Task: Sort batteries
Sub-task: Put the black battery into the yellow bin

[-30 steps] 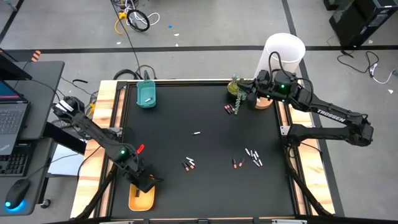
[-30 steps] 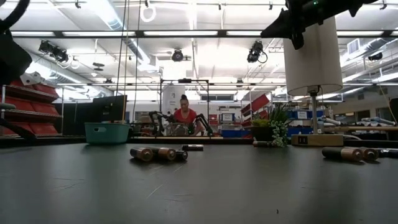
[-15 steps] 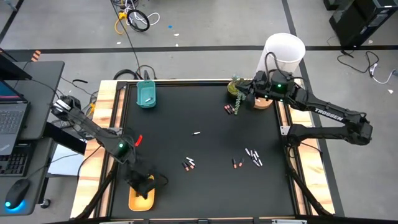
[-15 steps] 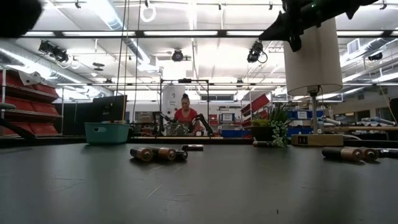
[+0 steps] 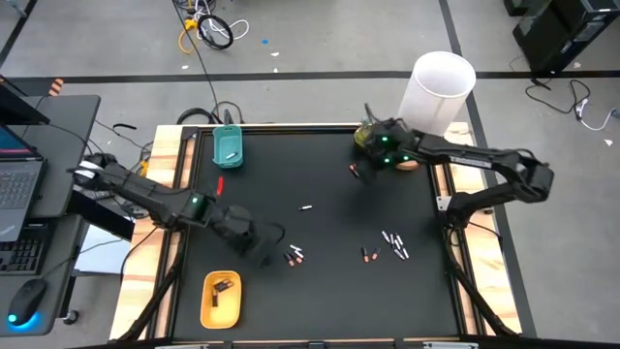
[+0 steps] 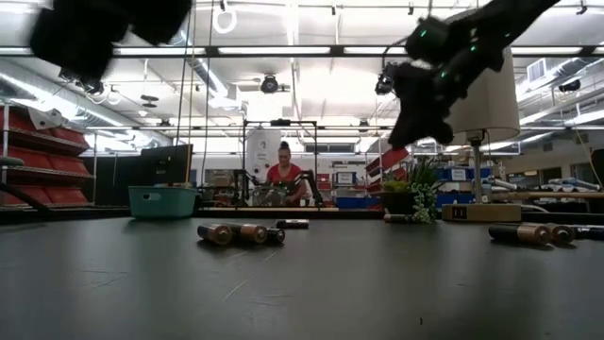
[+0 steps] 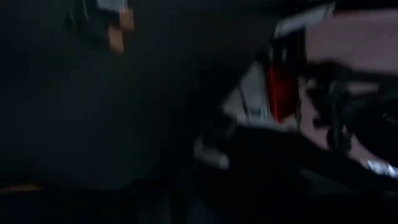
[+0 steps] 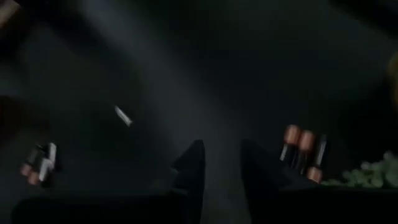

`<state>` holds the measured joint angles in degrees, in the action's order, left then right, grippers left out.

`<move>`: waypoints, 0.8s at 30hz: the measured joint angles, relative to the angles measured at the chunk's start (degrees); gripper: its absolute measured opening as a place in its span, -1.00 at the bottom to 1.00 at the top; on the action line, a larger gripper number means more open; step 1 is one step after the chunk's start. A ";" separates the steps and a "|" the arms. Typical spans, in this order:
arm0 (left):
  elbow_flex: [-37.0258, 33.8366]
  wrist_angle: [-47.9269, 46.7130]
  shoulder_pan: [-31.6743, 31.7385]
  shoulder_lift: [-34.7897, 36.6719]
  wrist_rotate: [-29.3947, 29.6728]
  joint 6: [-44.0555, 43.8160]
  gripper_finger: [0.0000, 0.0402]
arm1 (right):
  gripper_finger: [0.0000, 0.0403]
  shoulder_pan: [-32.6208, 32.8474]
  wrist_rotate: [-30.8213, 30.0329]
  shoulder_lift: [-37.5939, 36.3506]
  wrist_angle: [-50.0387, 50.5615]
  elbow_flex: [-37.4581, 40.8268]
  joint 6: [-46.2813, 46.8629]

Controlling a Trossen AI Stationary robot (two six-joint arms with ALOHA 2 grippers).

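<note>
Robotics lab: shelving (image 6: 42,156), ceiling strip lights (image 6: 283,50)

Left pincer (image 5: 260,244) hangs high above the table, left of the middle; right pincer (image 8: 219,163) hovers with fingers slightly parted.

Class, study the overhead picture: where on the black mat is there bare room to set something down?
Bare: the stretch between the teal tray and the lone pale battery; also the near edge beyond the yellow tray. Crowded: around the battery clusters and near the left gripper.
</note>
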<state>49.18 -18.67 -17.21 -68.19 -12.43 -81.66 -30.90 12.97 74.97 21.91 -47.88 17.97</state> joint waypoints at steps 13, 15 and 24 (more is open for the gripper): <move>0.35 -0.54 11.91 -0.02 18.91 17.60 -0.22 | -0.55 -0.47 -5.74 17.58 11.15 -11.22 -4.88; 1.09 -0.44 12.93 -0.04 21.68 20.39 -0.22 | -0.55 -0.41 -5.85 18.42 10.71 -11.78 -5.04; 4.16 -0.36 17.11 -0.04 24.61 32.11 -0.22 | -0.55 -1.61 -5.99 23.38 11.99 -12.23 -4.45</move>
<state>53.35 -19.03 -0.10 -68.23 12.18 -49.55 -32.51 6.98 98.34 33.90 -60.12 13.52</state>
